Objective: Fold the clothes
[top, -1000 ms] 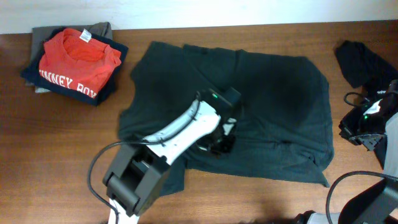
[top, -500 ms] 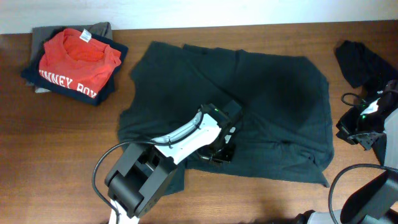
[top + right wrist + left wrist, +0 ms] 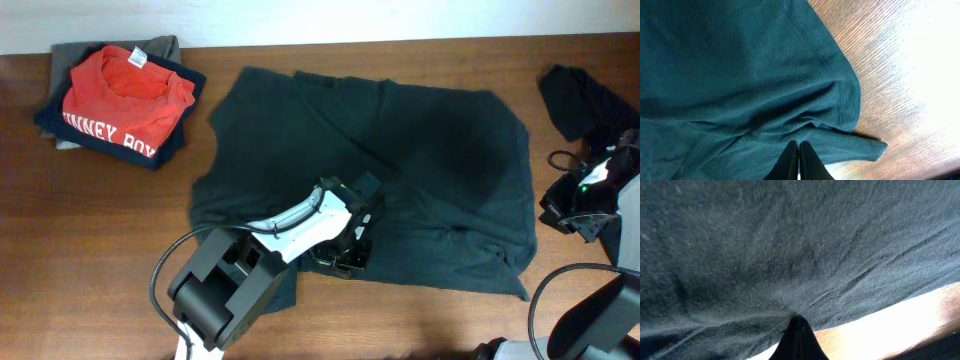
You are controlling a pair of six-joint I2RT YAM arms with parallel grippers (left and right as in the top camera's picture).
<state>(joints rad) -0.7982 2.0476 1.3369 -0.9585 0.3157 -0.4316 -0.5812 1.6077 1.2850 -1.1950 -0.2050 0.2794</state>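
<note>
Dark T-shirt (image 3: 420,140) spread flat on wooden table (image 3: 90,230), left gripper (image 3: 797,322) pressing down on its near hem, right gripper (image 3: 799,147) hovering closed near its right edge, folded pile (image 3: 125,90) to its left

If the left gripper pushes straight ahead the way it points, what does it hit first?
The dark shirt: the left gripper seems to have its shut fingers pressing down on the cloth near the hem, with the wooden table probably just beneath.

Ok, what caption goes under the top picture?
Left fingers press down on a spread dark shirt; folded clothes stacked at the table corner.
</note>
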